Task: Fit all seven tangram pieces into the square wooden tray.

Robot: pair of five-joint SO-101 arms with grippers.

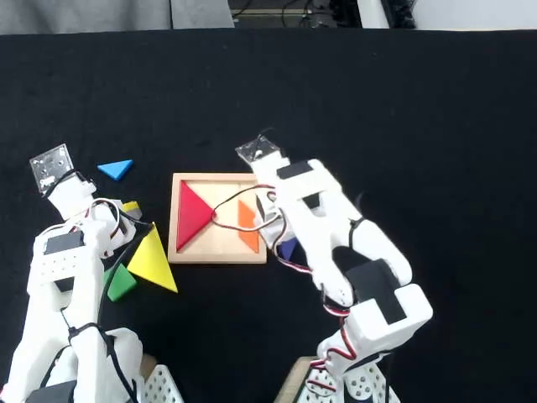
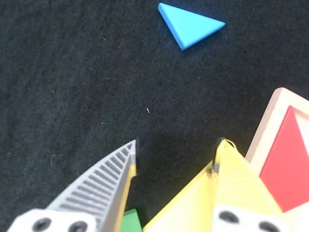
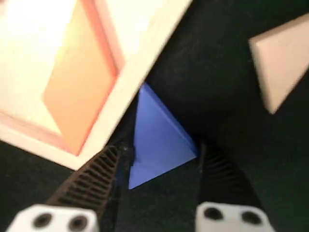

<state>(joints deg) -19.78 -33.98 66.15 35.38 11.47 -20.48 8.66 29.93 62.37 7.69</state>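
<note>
Currently the right gripper (image 3: 162, 146) is closing on the blue triangle (image 3: 154, 128), just outside the wooden tray (image 1: 214, 257). Orange piece (image 1: 247, 225) and red triangle (image 1: 193, 214) lie inside the tray. Left gripper (image 2: 176, 151) stands agape over black table (image 2: 72, 96), beside the yellow triangle (image 1: 153, 259).

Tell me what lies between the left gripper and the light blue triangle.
That stretch is bare. In the left wrist view, plain black cloth runs from the left gripper up to the light blue triangle.
</note>
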